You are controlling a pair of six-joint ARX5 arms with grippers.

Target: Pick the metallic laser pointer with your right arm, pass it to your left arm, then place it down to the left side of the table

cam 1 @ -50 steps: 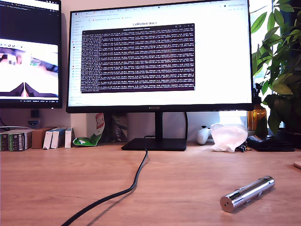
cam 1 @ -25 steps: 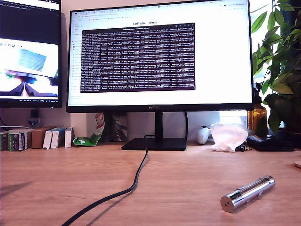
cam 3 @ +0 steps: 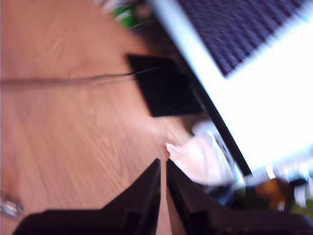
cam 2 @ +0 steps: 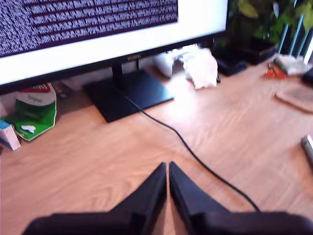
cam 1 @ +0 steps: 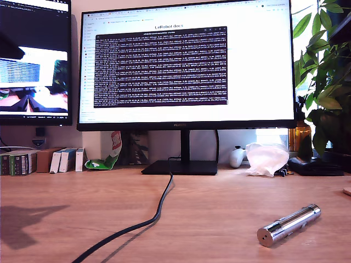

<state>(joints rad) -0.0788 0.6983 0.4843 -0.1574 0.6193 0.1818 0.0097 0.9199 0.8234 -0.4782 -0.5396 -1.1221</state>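
Observation:
The metallic laser pointer [cam 1: 289, 225] lies untouched on the wooden table [cam 1: 219, 203], near the front at the exterior view's right. It is a shiny silver cylinder with its flat end towards the camera. In the first wrist view my first gripper [cam 2: 167, 166] hangs shut and empty above the table, with the laser pointer [cam 2: 308, 147] just showing at the picture's edge. The blurred second wrist view shows my second gripper [cam 3: 163, 162] shut and empty, high over the table, with the laser pointer [cam 3: 10, 205] far off at the edge.
A black cable [cam 1: 143, 222] runs from the monitor stand [cam 1: 181, 167] towards the front. A crumpled white wrap [cam 1: 266, 159], a plant [cam 1: 326, 82] and small boxes [cam 1: 38, 161] line the back. A dark blurred shape [cam 1: 8, 46] shows at the exterior view's upper left edge.
A dark shape has come in at the exterior view's upper left, and a shadow has spread over the table below it. The laser pointer has not moved.

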